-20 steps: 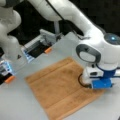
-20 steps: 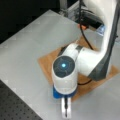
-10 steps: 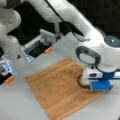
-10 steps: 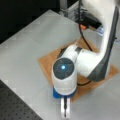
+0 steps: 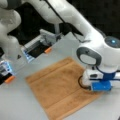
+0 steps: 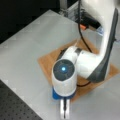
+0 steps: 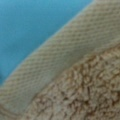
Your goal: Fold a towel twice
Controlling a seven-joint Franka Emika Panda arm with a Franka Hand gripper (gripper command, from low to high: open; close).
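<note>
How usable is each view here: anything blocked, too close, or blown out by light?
In a front view the towel is evenly lit and lies flat, the arm covering one edge. In a front view the wrist's lit blue ring glows and the arm hides most of the towel; the gripper shows below. The wrist view fills with close weave and pile.

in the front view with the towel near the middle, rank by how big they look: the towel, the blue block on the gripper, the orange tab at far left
Largest to smallest:
1. towel
2. blue block on the gripper, low at the towel's right edge
3. orange tab
</note>
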